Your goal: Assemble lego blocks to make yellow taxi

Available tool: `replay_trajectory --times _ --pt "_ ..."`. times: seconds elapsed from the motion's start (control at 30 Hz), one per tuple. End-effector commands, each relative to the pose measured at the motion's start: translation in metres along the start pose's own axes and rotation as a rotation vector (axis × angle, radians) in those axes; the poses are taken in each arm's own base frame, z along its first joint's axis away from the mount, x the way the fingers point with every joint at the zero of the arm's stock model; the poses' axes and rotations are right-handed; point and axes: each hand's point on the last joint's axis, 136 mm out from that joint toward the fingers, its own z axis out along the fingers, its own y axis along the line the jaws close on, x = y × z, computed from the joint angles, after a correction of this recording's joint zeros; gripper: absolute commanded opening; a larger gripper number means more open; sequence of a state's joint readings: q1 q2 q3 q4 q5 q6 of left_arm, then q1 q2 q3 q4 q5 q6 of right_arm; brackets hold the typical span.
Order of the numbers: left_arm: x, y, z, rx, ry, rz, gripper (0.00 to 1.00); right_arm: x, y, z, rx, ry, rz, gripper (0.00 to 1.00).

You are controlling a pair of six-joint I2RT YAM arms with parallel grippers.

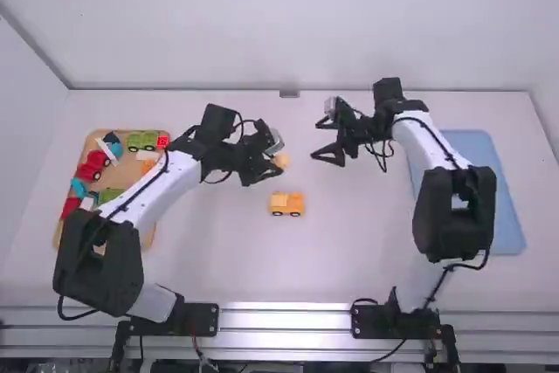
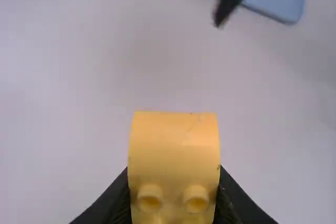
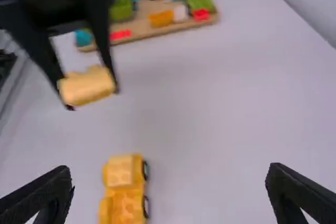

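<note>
My left gripper (image 1: 269, 169) holds a yellow block (image 1: 280, 161) above the middle of the table. In the left wrist view that gripper (image 2: 175, 203) is shut on the yellow block (image 2: 173, 150), which has a curved face and two studs towards the camera. The yellow-orange taxi base with wheels (image 1: 286, 204) rests on the table, nearer the arms' bases than the held block. Away to the right, my right gripper (image 1: 325, 139) stands open over the table. In the right wrist view the fingers of this gripper (image 3: 170, 187) are wide apart, and the taxi base (image 3: 125, 190) lies beyond them.
At the left, a wooden tray (image 1: 148, 231) holds several red, green, blue, white and orange blocks, partly behind the left arm. A blue tray (image 1: 501, 189) lies at the right, partly under the right arm. Bare table (image 1: 349, 233) surrounds the taxi base.
</note>
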State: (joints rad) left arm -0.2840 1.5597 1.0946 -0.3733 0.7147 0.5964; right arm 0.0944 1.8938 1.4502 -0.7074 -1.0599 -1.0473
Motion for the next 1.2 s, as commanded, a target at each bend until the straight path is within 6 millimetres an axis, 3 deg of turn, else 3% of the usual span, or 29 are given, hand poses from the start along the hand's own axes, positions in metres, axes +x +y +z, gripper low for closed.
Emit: replay_trajectory --times 0.0,0.13,0.3,0.57,0.83,1.07,1.17 --pt "-0.003 -0.003 0.007 -0.011 0.019 0.002 0.1 -0.01 -0.018 -0.022 0.174 0.088 0.166 0.98" --pt "-0.007 -0.006 0.016 -0.041 0.043 0.042 0.11 -0.004 -0.039 -0.035 0.371 0.166 0.283 0.98" --pt "-0.011 -0.009 0.024 -0.047 0.042 0.073 0.1 0.002 -0.044 -0.049 0.532 0.185 0.333 0.98" --pt "-0.003 0.003 0.043 -0.046 0.043 0.024 0.08 0.013 -0.016 -0.081 0.79 0.057 0.355 0.98" --pt "-0.004 -0.007 0.073 -0.05 0.096 0.078 0.07 0.019 0.025 -0.107 0.961 -0.168 0.276 0.98" --pt "-0.001 -0.028 0.102 0.025 0.219 0.161 0.05 0.029 0.048 -0.129 1.047 -0.269 0.265 0.98" --pt "0.002 -0.027 0.116 0.025 0.268 0.168 0.04 0.033 0.055 -0.135 1.066 -0.277 0.266 0.98"
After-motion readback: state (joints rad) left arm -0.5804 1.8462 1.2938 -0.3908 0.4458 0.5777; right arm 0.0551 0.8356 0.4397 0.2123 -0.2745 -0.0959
